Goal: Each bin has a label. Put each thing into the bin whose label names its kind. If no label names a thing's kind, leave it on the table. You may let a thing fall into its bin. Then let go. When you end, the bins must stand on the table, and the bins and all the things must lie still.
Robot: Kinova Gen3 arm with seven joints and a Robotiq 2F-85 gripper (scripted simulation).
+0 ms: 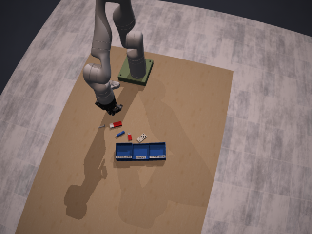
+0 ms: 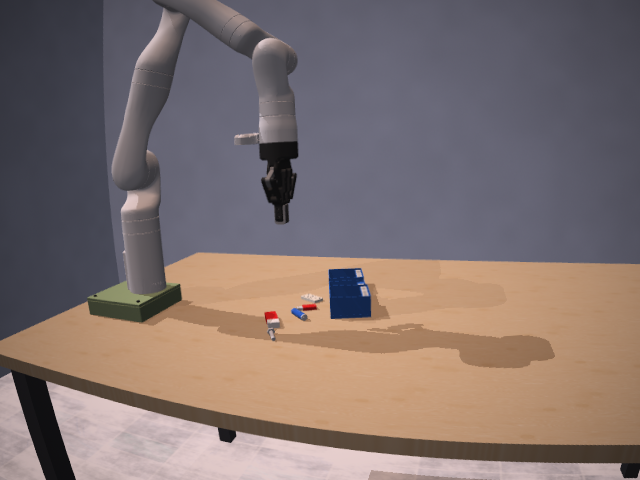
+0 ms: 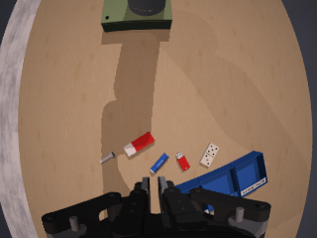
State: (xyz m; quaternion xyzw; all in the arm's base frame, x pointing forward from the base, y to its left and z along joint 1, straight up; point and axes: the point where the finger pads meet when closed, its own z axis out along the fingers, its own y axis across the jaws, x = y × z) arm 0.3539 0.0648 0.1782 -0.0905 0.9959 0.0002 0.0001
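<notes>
A blue three-part bin block (image 2: 350, 303) stands on the table, with an empty BATTERIES bin (image 1: 124, 150), GAMES bin (image 1: 140, 150) and a bin (image 1: 157, 150) whose small label seems to read nuts and bolts. Loose on the table lie a grey bolt (image 1: 101, 126) (image 2: 271, 334) (image 3: 107, 158), a red-and-white block (image 1: 117, 124) (image 3: 143, 142), a blue battery (image 1: 120, 133) (image 3: 159, 163), a red USB stick (image 1: 129, 137) (image 3: 183, 163) and a white domino (image 1: 142, 137) (image 3: 209, 155). My gripper (image 2: 281, 214) (image 3: 154, 185) is shut to a narrow gap with nothing in it, high above the table.
The green base plate (image 1: 123, 73) (image 2: 133, 302) (image 3: 139, 20) of the arm stands on the table, behind the loose things. The domino and USB stick lie close to the bins' long side. The table's front edge (image 2: 310, 434) is well away from the things.
</notes>
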